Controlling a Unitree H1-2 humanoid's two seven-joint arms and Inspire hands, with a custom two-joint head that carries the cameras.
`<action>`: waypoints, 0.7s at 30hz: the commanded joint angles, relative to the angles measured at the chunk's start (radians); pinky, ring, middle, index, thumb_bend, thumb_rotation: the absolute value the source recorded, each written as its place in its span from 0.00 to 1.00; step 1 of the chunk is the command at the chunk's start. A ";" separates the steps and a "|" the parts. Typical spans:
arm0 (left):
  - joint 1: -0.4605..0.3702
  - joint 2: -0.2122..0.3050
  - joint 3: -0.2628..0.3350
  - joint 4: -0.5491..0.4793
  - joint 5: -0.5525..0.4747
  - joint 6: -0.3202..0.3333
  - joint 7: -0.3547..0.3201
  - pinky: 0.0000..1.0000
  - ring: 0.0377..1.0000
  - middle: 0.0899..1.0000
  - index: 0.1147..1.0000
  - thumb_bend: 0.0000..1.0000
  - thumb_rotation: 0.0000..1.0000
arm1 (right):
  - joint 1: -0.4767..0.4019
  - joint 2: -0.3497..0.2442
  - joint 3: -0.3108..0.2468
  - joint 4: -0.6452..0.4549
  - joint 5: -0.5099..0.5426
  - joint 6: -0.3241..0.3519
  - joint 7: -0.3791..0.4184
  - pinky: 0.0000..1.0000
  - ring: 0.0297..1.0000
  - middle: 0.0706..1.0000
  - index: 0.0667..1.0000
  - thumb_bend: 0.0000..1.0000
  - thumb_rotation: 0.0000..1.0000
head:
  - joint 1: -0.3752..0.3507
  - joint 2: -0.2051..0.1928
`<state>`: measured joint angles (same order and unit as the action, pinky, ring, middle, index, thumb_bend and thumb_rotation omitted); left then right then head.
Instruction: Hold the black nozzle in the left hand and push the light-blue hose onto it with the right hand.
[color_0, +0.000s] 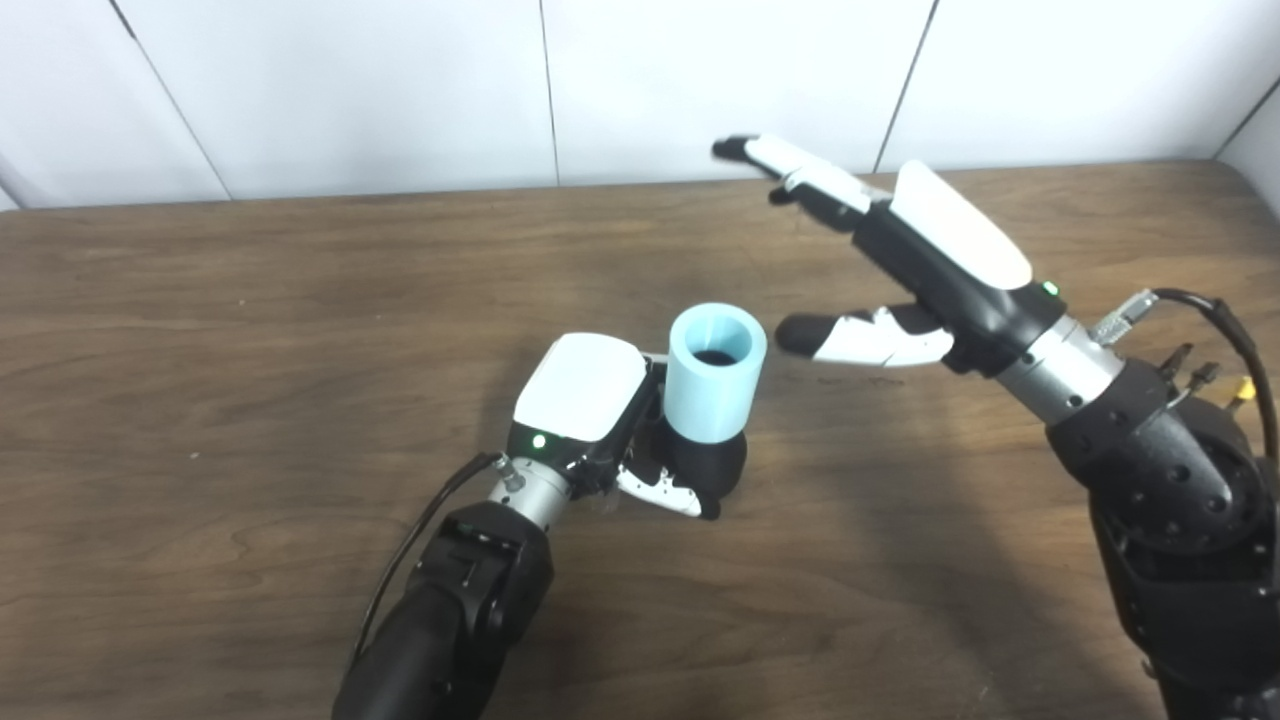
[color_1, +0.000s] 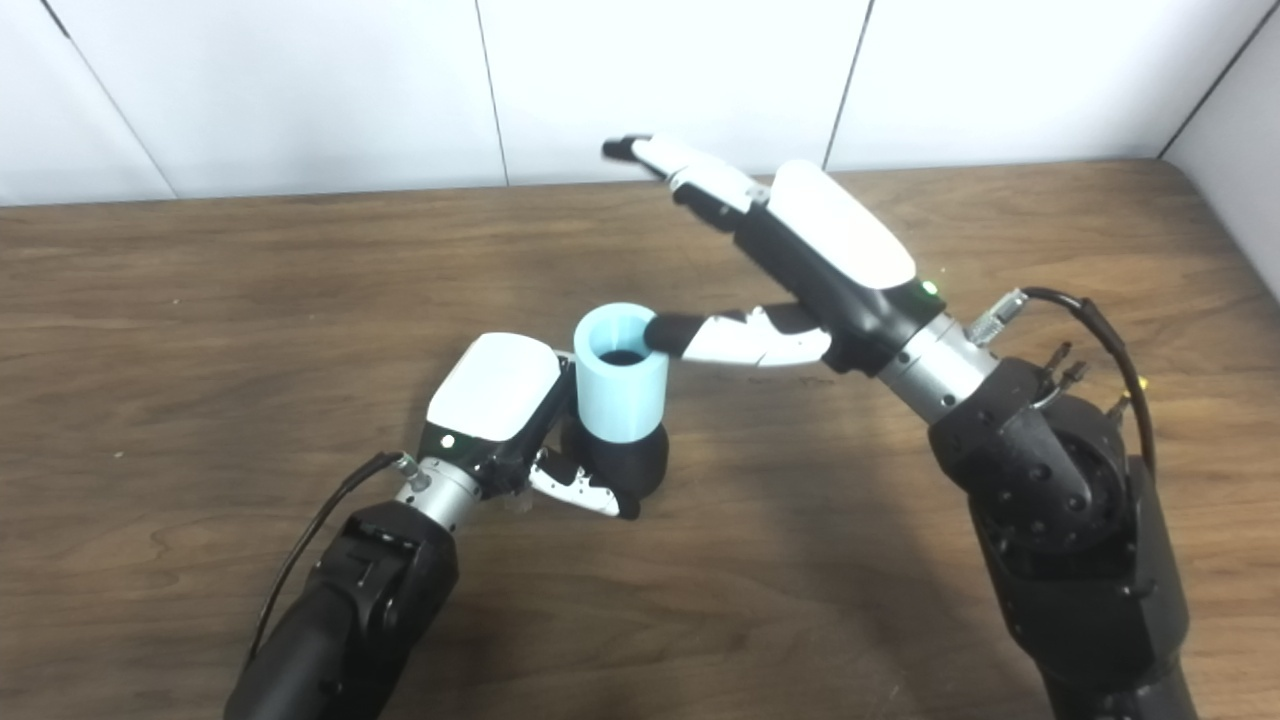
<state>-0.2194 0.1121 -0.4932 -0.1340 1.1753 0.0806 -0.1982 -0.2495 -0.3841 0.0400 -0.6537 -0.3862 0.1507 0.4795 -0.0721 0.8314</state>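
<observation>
Smooth light-blue cylindrical plastic hose (color_0: 714, 375) seated upright on matte black round nozzle (color_0: 712, 465), dark hollow visible inside its open top. Left hand (color_0: 600, 420) clasps nozzle over brown wood-grain table (color_0: 200, 400). Right hand (color_0: 900, 260) raised beside hose, fingers spread, grasping nothing.
</observation>
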 joint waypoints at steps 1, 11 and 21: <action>-0.023 -0.012 0.009 -0.026 -0.007 0.003 0.023 0.44 0.54 0.44 0.42 0.52 0.00 | -0.007 0.000 -0.011 -0.015 0.008 0.002 -0.029 0.82 0.92 0.94 0.92 0.56 1.00 | 0.000 0.001; -0.027 -0.009 0.001 -0.035 0.087 0.047 0.000 0.75 0.74 0.73 0.72 0.93 0.26 | 0.016 0.004 0.009 -0.020 0.004 0.051 -0.023 0.84 0.92 0.92 0.92 0.54 1.00 | 0.006 -0.001; -0.033 -0.007 0.016 -0.043 0.117 0.081 -0.015 0.94 0.88 0.93 1.00 1.00 0.50 | 0.018 0.003 0.017 -0.018 -0.010 0.067 -0.022 0.85 0.91 0.92 0.92 0.53 1.00 | 0.013 0.002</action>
<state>-0.2205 0.1121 -0.4866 -0.1497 1.2754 0.1535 -0.2233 -0.2141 -0.3683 0.0640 -0.6517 -0.3997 0.2259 0.4760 -0.0583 0.8329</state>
